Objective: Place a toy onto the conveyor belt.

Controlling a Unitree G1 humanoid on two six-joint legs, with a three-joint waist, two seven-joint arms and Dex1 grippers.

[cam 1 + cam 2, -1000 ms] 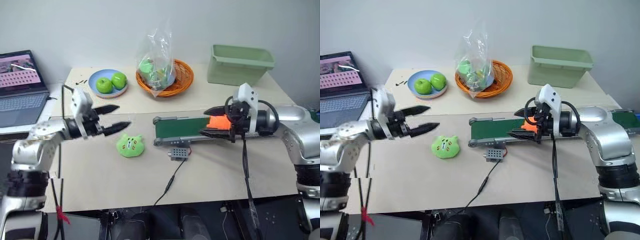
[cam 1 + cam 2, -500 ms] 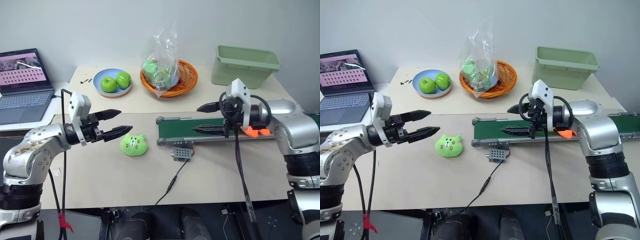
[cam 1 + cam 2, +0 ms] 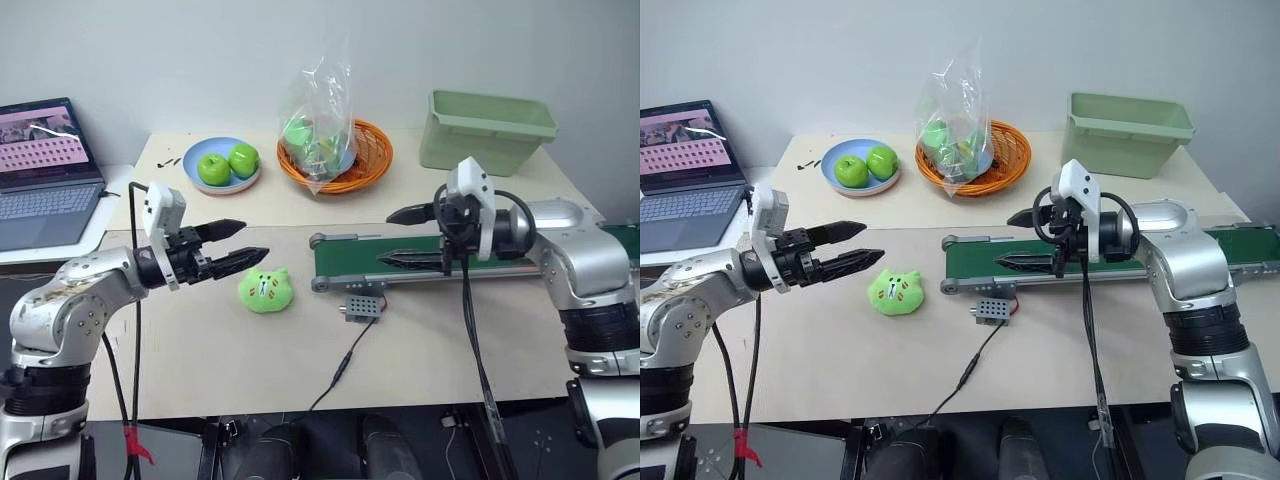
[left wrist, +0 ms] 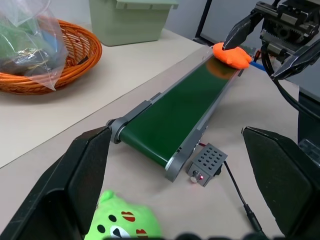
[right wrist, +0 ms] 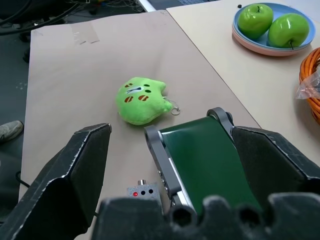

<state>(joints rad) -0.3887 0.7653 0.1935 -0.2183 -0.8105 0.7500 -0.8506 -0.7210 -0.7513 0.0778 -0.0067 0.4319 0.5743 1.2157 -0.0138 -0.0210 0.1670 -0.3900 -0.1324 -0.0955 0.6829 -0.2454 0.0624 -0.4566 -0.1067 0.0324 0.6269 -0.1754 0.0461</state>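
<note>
The toy (image 4: 231,54), a flat bright-orange plush, lies on the far part of the dark-green conveyor belt (image 3: 365,253) in the left wrist view; in the head views my right arm hides it. My right gripper (image 3: 403,237) hovers open over the belt with nothing between its fingers, the toy farther along the belt behind it. To the left of the belt's near roller my left gripper (image 3: 238,241) is open and empty, pointing toward the belt from above the table.
A lime-green plush (image 3: 264,289) lies between my left gripper and the belt's end. A small grey control box (image 3: 362,307) with a cable sits in front of the belt. Behind are a plate of apples (image 3: 222,166), an orange basket (image 3: 337,156), a pale green bin (image 3: 486,129) and a laptop (image 3: 45,170).
My right gripper stayed open, and the orange toy now rests on the belt behind my right hand. The left arm has hardly moved. The camera shifted slightly.
</note>
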